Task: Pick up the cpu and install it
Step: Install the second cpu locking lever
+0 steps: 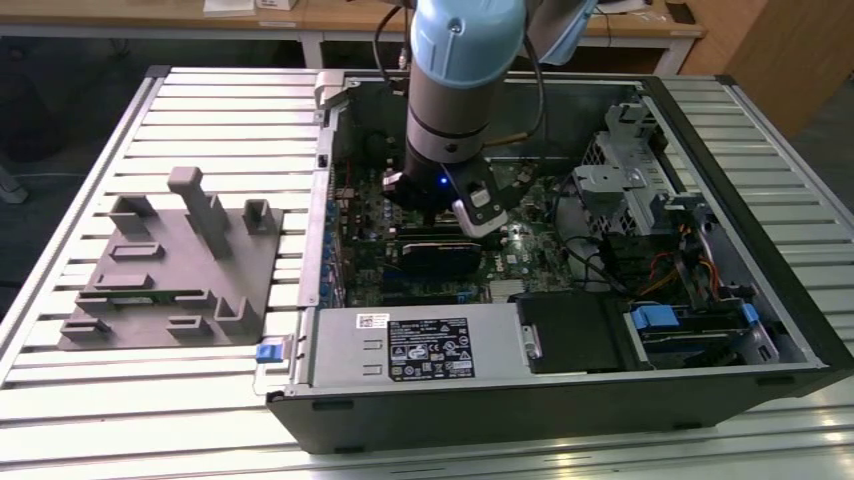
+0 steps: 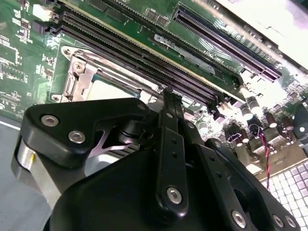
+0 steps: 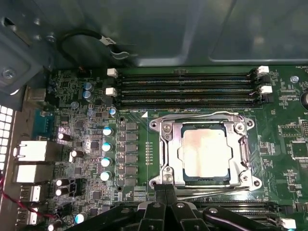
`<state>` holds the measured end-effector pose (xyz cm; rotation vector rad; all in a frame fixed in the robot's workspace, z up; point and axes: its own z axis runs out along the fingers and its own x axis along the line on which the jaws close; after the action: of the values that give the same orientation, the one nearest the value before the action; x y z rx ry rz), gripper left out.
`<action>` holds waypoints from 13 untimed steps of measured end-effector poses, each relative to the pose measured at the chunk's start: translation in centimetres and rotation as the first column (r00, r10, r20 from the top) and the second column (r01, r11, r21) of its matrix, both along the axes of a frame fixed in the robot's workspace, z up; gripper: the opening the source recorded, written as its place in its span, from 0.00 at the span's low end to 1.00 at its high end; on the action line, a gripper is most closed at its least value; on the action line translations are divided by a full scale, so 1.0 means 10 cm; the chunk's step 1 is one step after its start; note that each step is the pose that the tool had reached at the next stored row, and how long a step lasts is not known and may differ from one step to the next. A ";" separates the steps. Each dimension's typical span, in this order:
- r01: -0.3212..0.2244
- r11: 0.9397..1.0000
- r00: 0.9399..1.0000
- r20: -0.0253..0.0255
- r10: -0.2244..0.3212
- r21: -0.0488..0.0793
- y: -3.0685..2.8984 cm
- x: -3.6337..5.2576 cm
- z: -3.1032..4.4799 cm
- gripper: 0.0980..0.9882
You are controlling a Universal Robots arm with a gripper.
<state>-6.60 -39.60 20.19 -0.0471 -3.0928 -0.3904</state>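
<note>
The cpu (image 3: 204,151) is a pale silver square lying flat inside the metal socket frame (image 3: 166,144) on the green motherboard; in the second wrist view the cpu (image 2: 108,89) peeks out past the gripper body. My gripper (image 3: 165,188) is shut with nothing between its fingers, its tips just off the socket frame's edge near a corner. In the exterior view the gripper (image 1: 474,218) reaches down into the open computer case (image 1: 747,330) over the board.
Empty memory slots (image 3: 185,89) run alongside the socket. A grey fixture (image 1: 174,270) stands on the slatted table at the exterior view's left. A white-labelled silver-grey box (image 1: 420,345) and drive bays (image 1: 681,325) fill the case's near side. Cables (image 1: 627,265) lie at the right.
</note>
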 end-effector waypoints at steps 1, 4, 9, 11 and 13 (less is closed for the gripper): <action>0.000 1.000 1.000 0.000 0.000 0.000 -0.001 0.000 -0.007 0.01; 0.000 1.000 1.000 0.000 0.000 0.001 -0.004 -0.002 -0.020 0.01; 0.000 1.000 1.000 0.000 0.000 0.009 -0.009 -0.020 -0.036 0.01; 0.000 1.000 1.000 0.000 0.000 0.012 -0.009 -0.026 -0.044 0.01; 0.000 1.000 1.000 0.000 0.000 0.013 -0.010 -0.028 -0.053 0.01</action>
<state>-6.88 -39.70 19.66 -0.0466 -3.0900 -0.4099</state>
